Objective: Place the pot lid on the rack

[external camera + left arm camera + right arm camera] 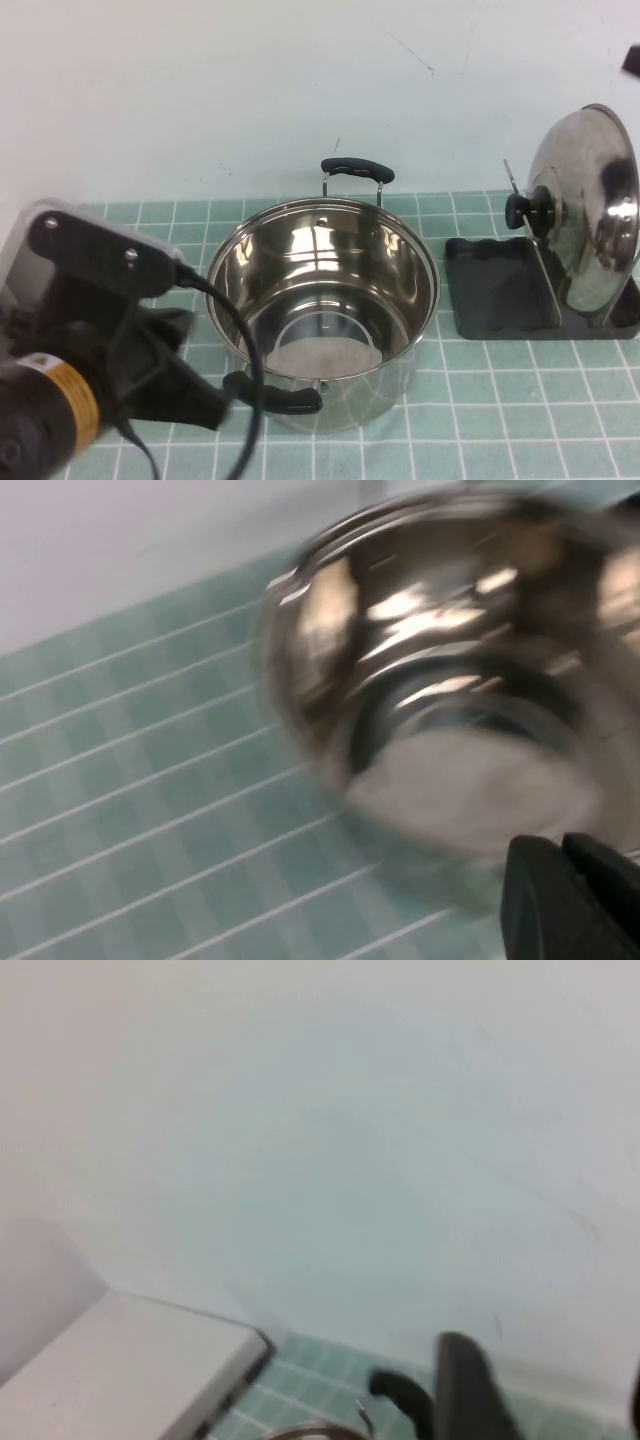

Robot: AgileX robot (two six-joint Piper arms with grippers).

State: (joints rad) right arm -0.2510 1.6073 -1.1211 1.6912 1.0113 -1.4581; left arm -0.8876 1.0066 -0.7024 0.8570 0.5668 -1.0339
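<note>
The pot lid [590,210] is a shiny steel disc with a black knob [530,210]. It stands on edge in the rack [495,290], a dark grey tray at the right, and leans against the thin wire loops. My left gripper [205,400] is raised at the front left beside the pot's near handle. In the left wrist view its fingers [535,900] lie together, holding nothing. My right gripper [550,1400] is raised, open and empty, facing the wall. Only a dark bit of it shows at the high view's top right edge [632,60].
A deep steel pot [325,300] with two black handles stands open in the middle of the green checked mat [480,420]; it is blurred in the left wrist view [450,680]. Its far handle [400,1392] shows in the right wrist view. A white box [130,1370] stands by the wall.
</note>
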